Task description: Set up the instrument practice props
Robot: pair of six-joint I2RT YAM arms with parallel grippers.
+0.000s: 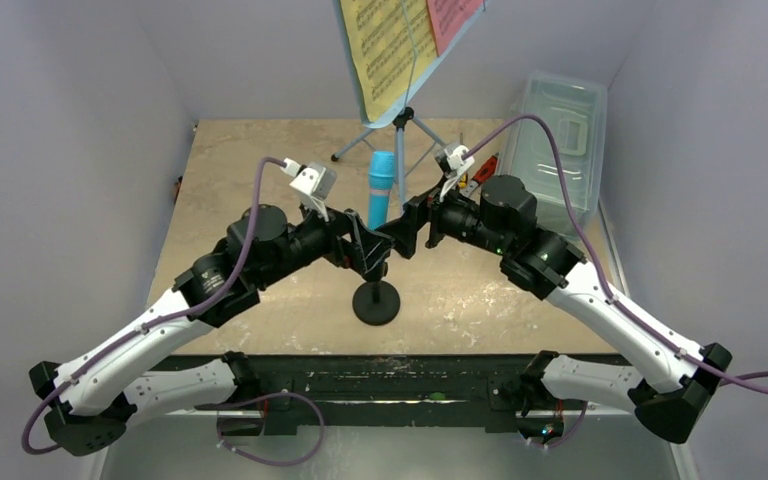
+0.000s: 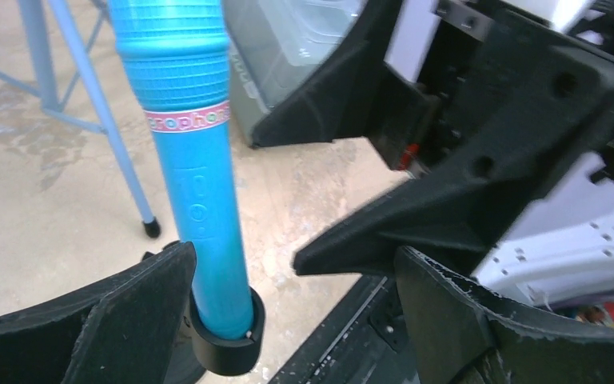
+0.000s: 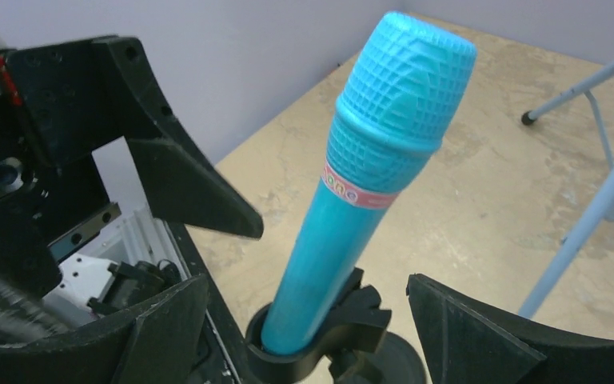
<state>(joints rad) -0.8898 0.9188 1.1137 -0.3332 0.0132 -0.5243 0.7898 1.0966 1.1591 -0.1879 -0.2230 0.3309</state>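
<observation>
We see both tools spread wide and holding nothing. The left gripper [image 2: 294, 258] and the right gripper [image 3: 308, 285] face each other, tips nearly meeting, with the cyan microphone [image 1: 380, 186] at the spot where they converge. In the right wrist view the microphone rises between our two fingers, roughly centred, with a gap on either side and no pad touching it. In the left wrist view it stands just beside the inner face of one finger, off centre, and we cannot tell whether it brushes that finger. Its lower end sits in the clip [image 3: 344, 322] of the black mic stand [image 1: 376, 303], whose round base rests on the table [image 1: 240, 150] below and slightly nearer than the fingertips. The microphone leans a little, as the clip angles it, and appears to hold itself up. Beyond the fingertips the music stand [image 1: 401, 135] is on its tripod legs, carrying the yellow page [image 1: 385, 45] and the pink page [image 1: 450, 20], so that prop looks finished. The clear lidded box [image 1: 560, 130] lies off to the right gripper's outer side. We judge the mounting not yet done, and both grippers need to close in and adjust it without knocking the microphone or each other.
</observation>
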